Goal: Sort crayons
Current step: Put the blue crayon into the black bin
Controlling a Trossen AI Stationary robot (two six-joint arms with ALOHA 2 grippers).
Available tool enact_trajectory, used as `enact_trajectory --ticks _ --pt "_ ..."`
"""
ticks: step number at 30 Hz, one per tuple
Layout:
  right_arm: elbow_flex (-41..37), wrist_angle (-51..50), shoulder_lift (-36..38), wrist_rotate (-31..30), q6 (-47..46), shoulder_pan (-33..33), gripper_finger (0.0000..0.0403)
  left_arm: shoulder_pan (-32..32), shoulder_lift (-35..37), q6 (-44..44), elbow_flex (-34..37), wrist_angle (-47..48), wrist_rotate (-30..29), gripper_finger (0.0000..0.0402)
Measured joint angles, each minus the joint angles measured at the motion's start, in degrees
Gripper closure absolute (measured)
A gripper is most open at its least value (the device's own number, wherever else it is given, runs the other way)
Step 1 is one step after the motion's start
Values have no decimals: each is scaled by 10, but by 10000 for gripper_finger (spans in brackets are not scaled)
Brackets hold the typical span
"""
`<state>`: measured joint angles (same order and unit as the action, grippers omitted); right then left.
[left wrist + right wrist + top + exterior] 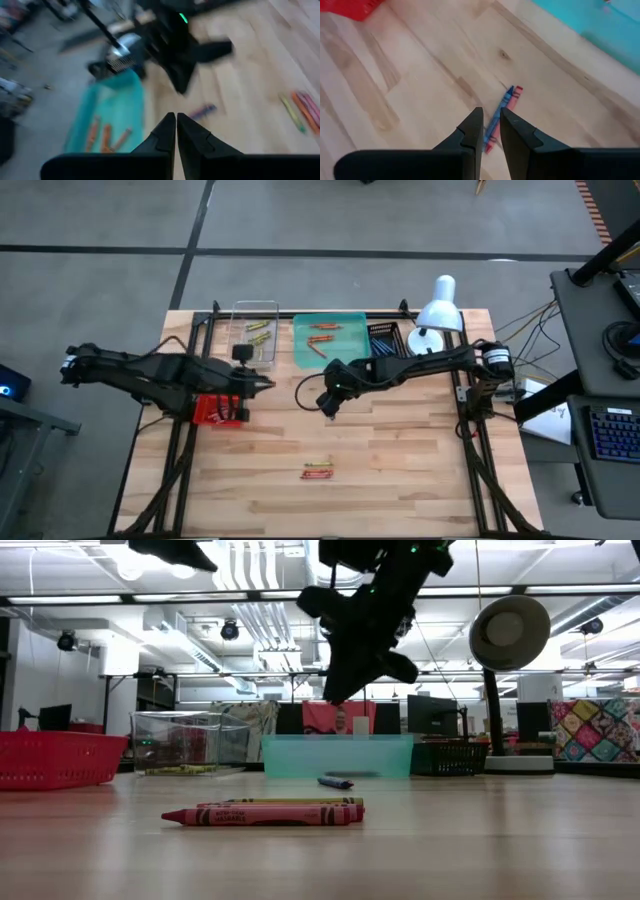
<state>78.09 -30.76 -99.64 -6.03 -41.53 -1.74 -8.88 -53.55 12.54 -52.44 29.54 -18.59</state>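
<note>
The right pincer (329, 409) hangs above the middle of the wooden counter (400, 470), its fingers (470, 131) parted by a narrow gap and grasping nothing. Directly below it on the counter lie a blue crayon (499, 117) and a red crayon (510, 106) side by side, touching. The left pincer (268, 383) is clenched and empty, hovering left of centre, just beside the red basket (215, 411). Near the front edge of the counter a small bunch of crayons (318, 471) lies together, red and yellow-green among them. At the far side, orange crayons (322, 338) lie in the teal tray (352, 352), yellow-green crayons (258, 332) in the clear tray (272, 308) to its left, and a dark basket (384, 336) stands to its right, beside a white lamp (438, 310).
</note>
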Motion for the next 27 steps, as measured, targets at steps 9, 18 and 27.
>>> enact_trajectory --ticks 9,18,27 --pt "42 -16 -74 19 -26 8 349 2 44 49 4 -94 -49 401" --pt "59 -20 -119 -6 -21 24 349 2 47 50 5 -89 -49 401" --pt "60 -18 -157 -21 -20 28 349 2 29 48 5 -88 -49 401"
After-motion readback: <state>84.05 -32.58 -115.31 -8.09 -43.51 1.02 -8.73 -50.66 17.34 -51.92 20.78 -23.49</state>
